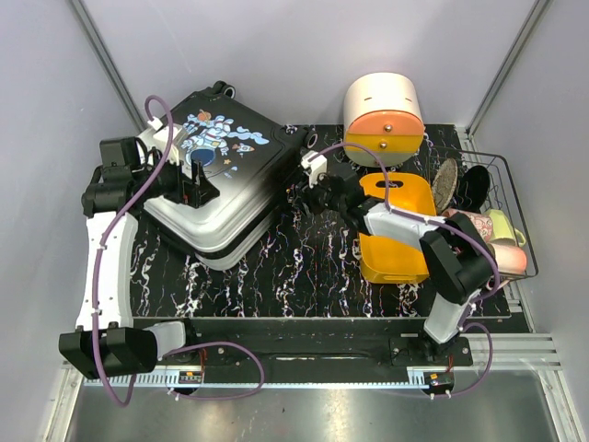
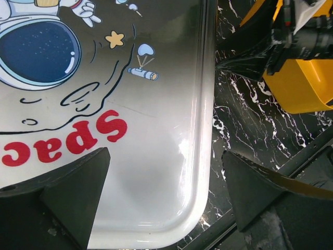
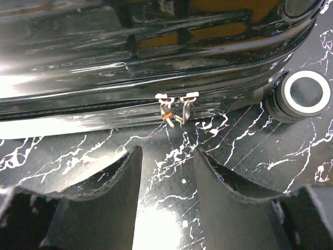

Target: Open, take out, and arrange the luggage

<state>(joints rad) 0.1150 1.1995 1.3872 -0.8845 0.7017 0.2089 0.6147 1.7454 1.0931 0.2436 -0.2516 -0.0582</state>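
We find the luggage (image 1: 221,175) shut and flat on the desk's (image 1: 304,267) left half. Its wheels point far and its long axis slants near-left. Bare desk separates it from the orange tray (image 1: 386,262). Both pincers gape empty. The left pincer (image 2: 166,198) straddles the shell's white edge, and the right pincer (image 3: 166,192) faces the 2 zipper pulls (image 3: 177,107).

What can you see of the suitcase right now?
The suitcase lies flat and looks closed, on the left of the black marbled mat. Its glossy hard shell fades from black to white, with an astronaut print and red lettering. Wheels sit at its far end. Two metal zipper pulls meet on the side seam facing the right arm. The open left fingers straddle its white edge; the open right fingers point at the pulls without touching.
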